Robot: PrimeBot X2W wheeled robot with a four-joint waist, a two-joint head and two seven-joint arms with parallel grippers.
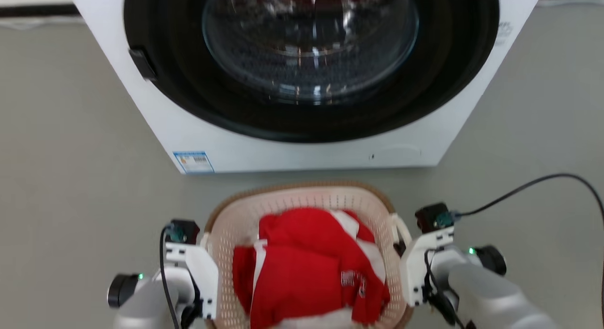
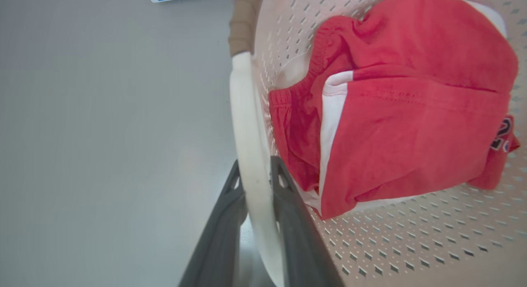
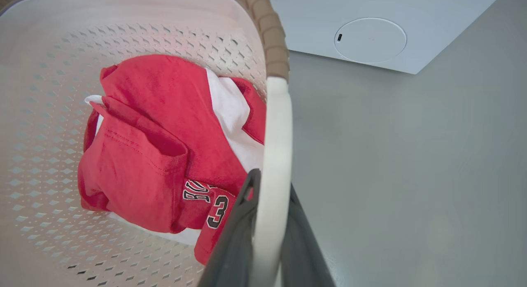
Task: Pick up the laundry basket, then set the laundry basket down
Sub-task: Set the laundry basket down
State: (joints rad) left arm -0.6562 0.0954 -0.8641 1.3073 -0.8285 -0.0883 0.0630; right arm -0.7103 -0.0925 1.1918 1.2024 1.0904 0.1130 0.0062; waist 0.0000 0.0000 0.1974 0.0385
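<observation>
While by washer (image 1: 283,154), laundry basket (image 1: 302,196) btwn L hand (image 2: 257,166) & R hand (image 3: 271,183)

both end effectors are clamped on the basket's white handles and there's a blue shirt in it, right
Not quite. The clothing in the laundry basket is red and white, not blue; the head view shows it. The left end effector and the right end effector do clamp its white handles.
</observation>
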